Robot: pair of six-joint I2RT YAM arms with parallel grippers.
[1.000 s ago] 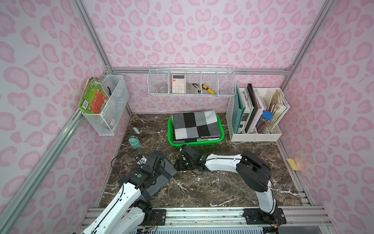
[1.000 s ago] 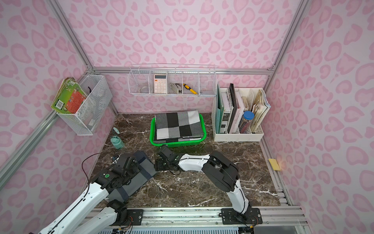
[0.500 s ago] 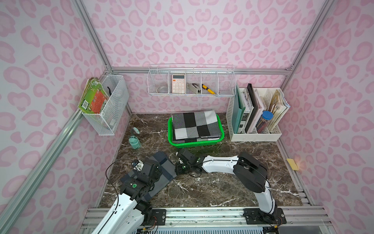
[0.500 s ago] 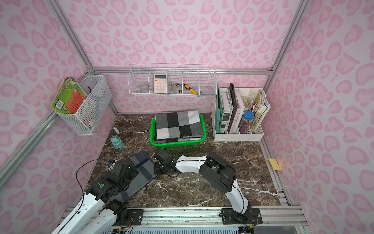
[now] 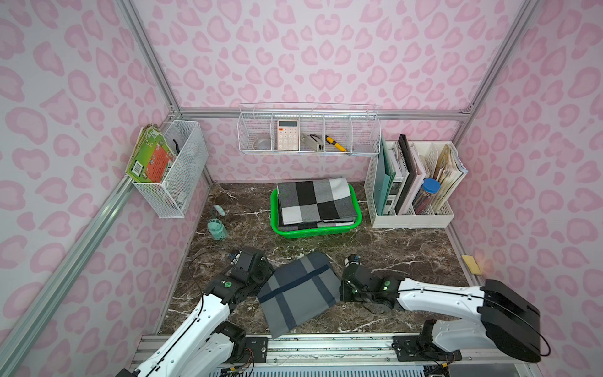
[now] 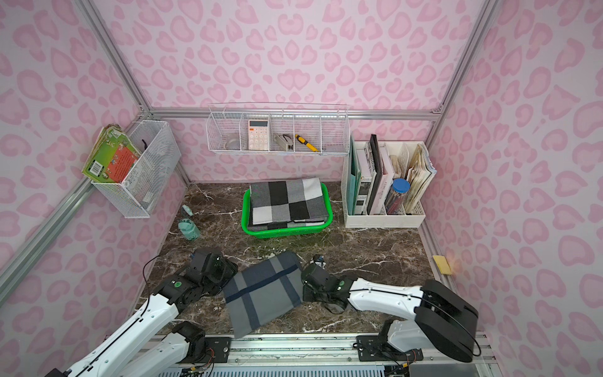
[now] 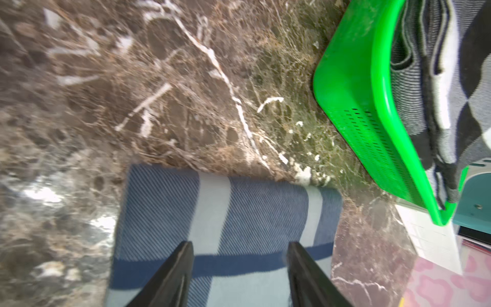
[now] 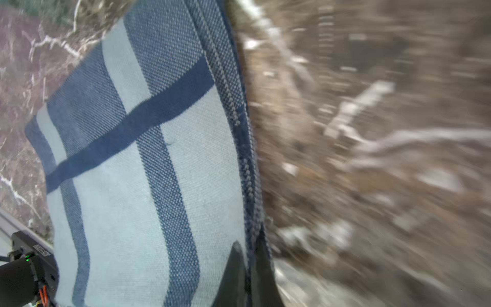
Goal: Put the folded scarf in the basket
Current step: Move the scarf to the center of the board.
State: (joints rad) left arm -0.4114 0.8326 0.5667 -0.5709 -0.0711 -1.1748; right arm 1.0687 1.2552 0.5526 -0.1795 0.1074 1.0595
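Right end effector (image 8: pixel 248 248) clenched on folded scarf (image 5: pixel 298 290) edge; left end effector (image 7: pixel 239 245) released, jaws spread over scarf; basket (image 5: pixel 315 232) apart.

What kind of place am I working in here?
Probably a staged desk or study corner built inside a test booth: pink-patterned walls on an aluminium frame, a wall-hung wire basket holding a calculator, and a white file organiser standing on the tabletop.
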